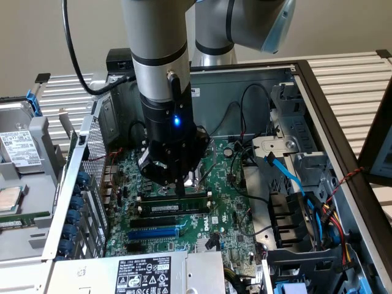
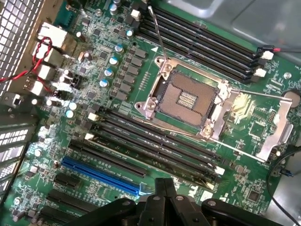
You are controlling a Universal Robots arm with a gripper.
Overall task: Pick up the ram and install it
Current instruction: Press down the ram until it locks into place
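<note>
Jaws stood shut, fingertips pressed together with nothing between them, and the gripper (image 1: 179, 184) hung just above the memory slots (image 1: 174, 199) in the middle of the motherboard (image 1: 229, 211). In the exterior view the ram (image 1: 173, 208) lay lengthwise in a slot just below the fingertips, its white label showing, so it looked already set in place, though whether it was fully seated or its end clips had latched could not be told. Judging from that, the main risk was a half-seated stick: a push landing off centre could tip 1 end up, or bend the board. A second risk was the open CPU socket (image 2: 188, 99) close beside the slots, with its lever (image 2: 157, 33) raised; any sideways drift of the closed fingers could catch the lever or touch the bare contacts. Loose cables (image 1: 300, 190) at the exterior view's right lay well apart. The arm (image 1: 160, 55) came down nearly vertical into the open case (image 1: 318, 104), wrist straight, fingers pointing down at the board.
</note>
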